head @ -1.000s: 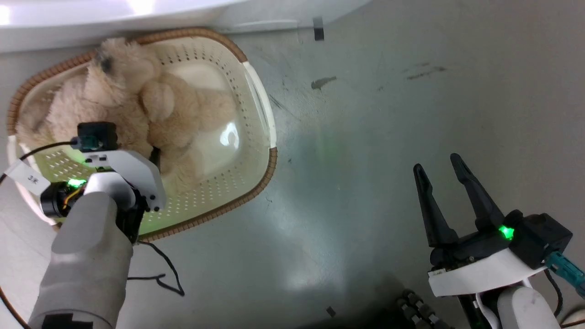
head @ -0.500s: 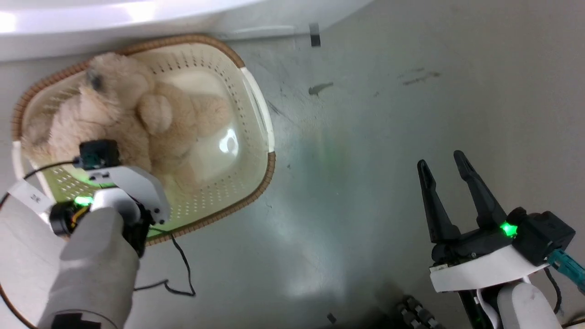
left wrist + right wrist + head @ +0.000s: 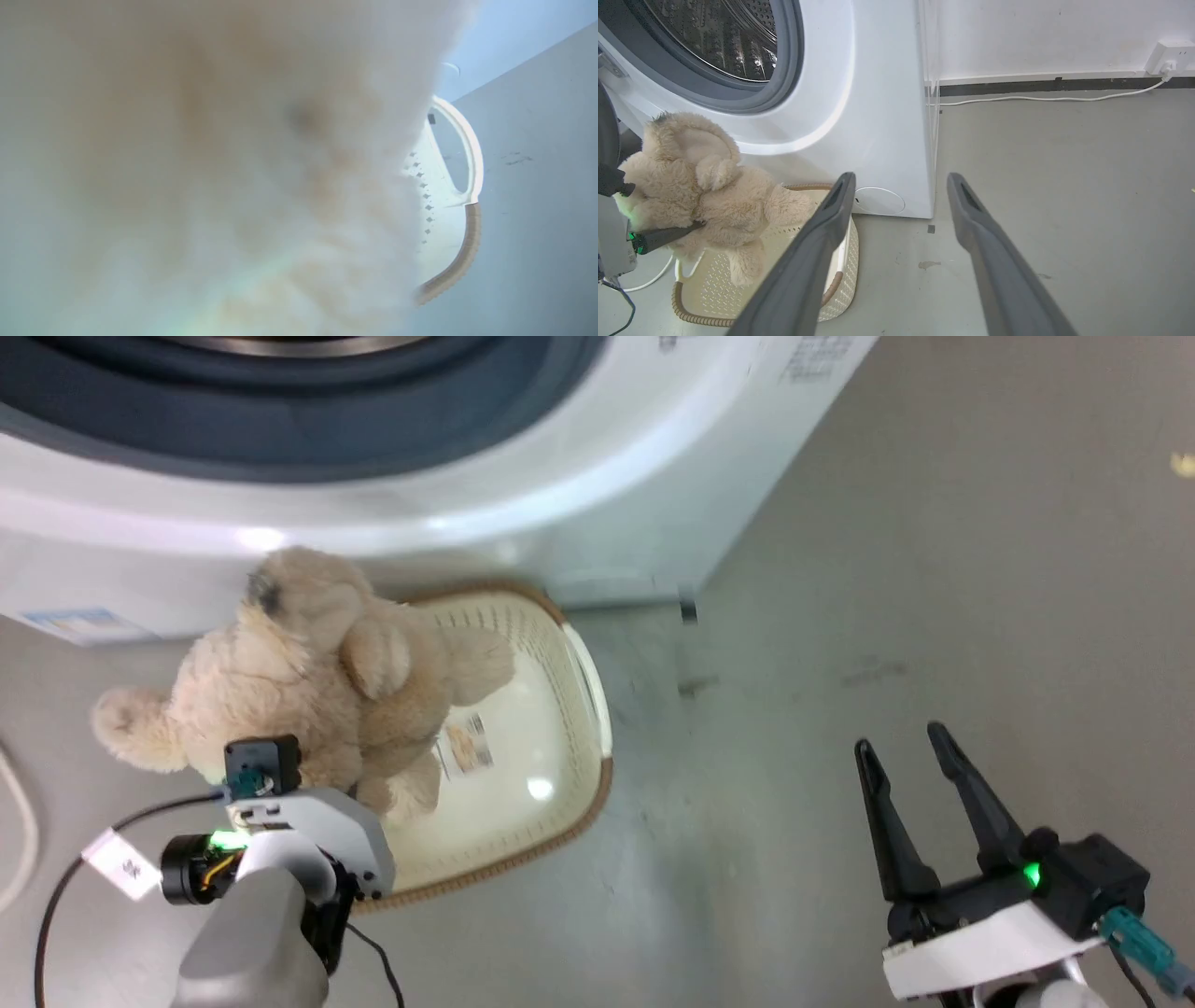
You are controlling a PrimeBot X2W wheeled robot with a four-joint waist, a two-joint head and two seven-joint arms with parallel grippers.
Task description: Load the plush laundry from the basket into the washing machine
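My left gripper (image 3: 686,228) is clamped on the bear (image 3: 308,691), which hangs over the basket (image 3: 571,821), clear of its floor and just below the washer's (image 3: 560,495) open mouth. I'd call this the carry step: next I need to lift the bear over the gasket lip and push it into the drum before letting go. My right gripper (image 3: 898,739) hangs over bare floor, fingers apart, empty.

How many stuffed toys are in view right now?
1. The bear hangs in the left gripper over the basket, in front of the washer. More could sit unseen deeper in the drum.
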